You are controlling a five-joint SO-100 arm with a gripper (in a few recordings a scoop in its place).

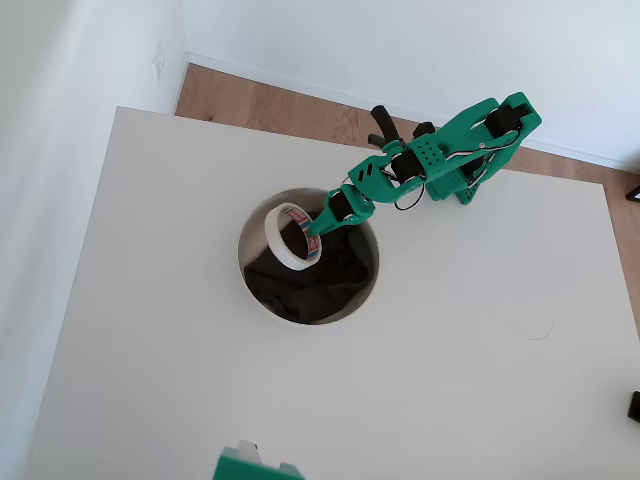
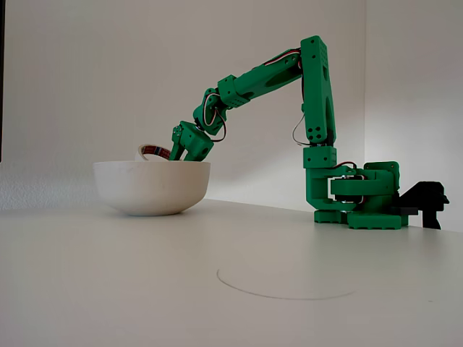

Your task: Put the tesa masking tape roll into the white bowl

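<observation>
On a smooth matte white table bordered by wood floor and pale walls, the green plastic gripper pinches the cream tape roll, tilted over dark cloth inside the round white bowl beneath it.

Matt green plastic arm and gripper, smooth matt white bowl, soft dark grey cloth inside, cream paper tape roll, smooth matt white bench, wooden floor
</observation>
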